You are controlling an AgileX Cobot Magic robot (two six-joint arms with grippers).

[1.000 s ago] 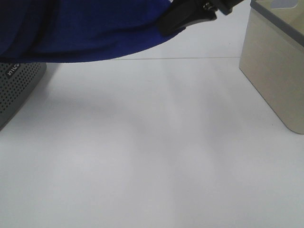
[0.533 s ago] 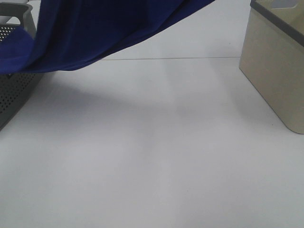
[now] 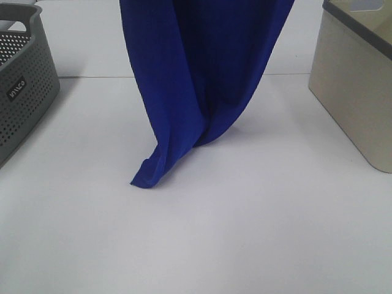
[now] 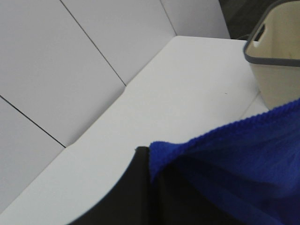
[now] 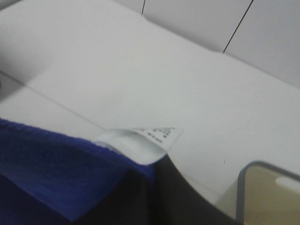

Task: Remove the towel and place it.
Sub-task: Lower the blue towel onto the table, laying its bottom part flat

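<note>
Blue towel [image 3: 196, 73] hanging, tip on table

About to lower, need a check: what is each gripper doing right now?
Left gripper: closed, holding the towel by its edge.
Right gripper: closed, holding the towel near its white label.

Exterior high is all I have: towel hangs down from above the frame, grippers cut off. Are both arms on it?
Observer: Left wrist view shows the towel edge bunched right at the left gripper, apparently pinched there.
Operator: And the right?
Observer: Right wrist view shows the towel edge at the right gripper too, with the white label sticking out just beside it.
</note>
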